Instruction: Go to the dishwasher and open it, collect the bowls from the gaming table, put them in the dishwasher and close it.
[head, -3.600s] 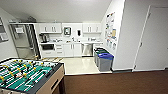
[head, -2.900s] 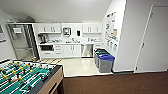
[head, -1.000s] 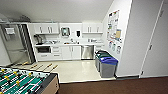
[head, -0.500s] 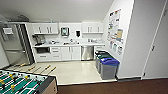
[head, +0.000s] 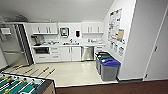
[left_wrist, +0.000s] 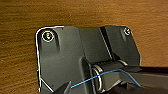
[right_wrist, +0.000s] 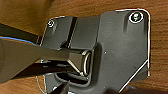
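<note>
Facing a small kitchenette from across the room, apparently on the approach leg toward the dishwasher. Sits at about 12 o'clock in the head view, built into the lower white cabinets under the counter, door shut and flush with the fronts. Steel face turned squarely toward the camera, long axis upright, probably with a bar handle across the top, though too blurred to be sure. Placed beside the sink run, likely for plumbing and short carries from the tap.

Steel fridge at 9 o'clock. Recycling bins a little right of centre along the wall, just beside the dishwasher's right edge, so probably something to skirt when swinging the door down. Foosball table at 7 o'clock, its rods running diagonally.

Wrist views looking down over brown wood-grain floor, arms seemingly tucked low for driving. Cannot tell how far either gripper is open, nor whether anything is held.
</note>
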